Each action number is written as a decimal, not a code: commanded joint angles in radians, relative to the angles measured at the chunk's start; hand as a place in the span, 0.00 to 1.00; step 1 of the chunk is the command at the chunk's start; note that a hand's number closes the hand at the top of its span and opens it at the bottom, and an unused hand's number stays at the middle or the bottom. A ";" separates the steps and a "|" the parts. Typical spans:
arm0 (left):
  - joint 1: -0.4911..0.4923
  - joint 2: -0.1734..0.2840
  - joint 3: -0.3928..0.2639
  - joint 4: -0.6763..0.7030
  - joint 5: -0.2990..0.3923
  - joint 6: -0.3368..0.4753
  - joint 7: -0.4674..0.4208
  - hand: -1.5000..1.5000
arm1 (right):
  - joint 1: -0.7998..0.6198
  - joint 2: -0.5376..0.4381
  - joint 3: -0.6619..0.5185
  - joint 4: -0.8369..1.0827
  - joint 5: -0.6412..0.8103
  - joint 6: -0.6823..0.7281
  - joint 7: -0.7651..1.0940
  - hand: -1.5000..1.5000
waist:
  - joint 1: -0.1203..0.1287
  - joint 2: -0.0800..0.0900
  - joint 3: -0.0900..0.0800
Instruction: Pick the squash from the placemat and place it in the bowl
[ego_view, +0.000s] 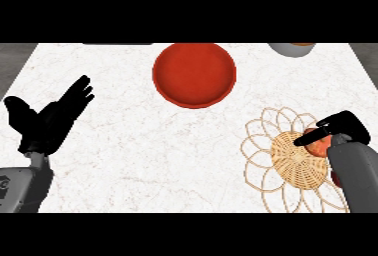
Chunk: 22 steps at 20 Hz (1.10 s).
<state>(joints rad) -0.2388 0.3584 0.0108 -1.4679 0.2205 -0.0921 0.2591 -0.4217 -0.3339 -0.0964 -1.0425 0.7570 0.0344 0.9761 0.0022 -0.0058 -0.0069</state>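
Because the squash (319, 146) sits on the woven placemat (295, 160) at near right, right hand (336, 131) curled over it from above, fingers wrapped around the orange fruit, apparently to lift it. Red bowl (195, 75) waiting far centre, well apart. Left hand (52, 117) resting open at near left, fingers straight, holding nothing

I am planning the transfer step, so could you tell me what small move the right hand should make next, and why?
Probably lift. The right hand is curled around the orange squash over the woven wicker placemat, so raising it should clear the mat before heading to the red round bowl.
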 joint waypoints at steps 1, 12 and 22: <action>-0.002 0.015 0.046 0.040 0.004 -0.067 -0.025 0.50 | -0.015 0.025 0.021 -0.008 0.037 -0.020 0.014 1.00 | 0.000 0.006 0.007; 0.007 -0.016 0.069 -0.006 -0.024 -0.066 0.003 0.50 | -0.038 -0.058 0.040 -0.014 0.025 0.088 -0.193 1.00 | 0.011 0.010 0.008; 0.023 -0.078 0.003 -0.002 -0.072 -0.032 -0.011 0.50 | -0.083 -0.254 0.247 -0.093 -0.054 0.290 -1.029 1.00 | 0.025 0.016 0.010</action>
<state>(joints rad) -0.2282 0.2972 0.0338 -1.4778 0.1703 -0.1337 0.2573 -0.4669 -0.5073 0.1354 -1.1518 0.7342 0.2921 0.2043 0.0291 0.0091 0.0033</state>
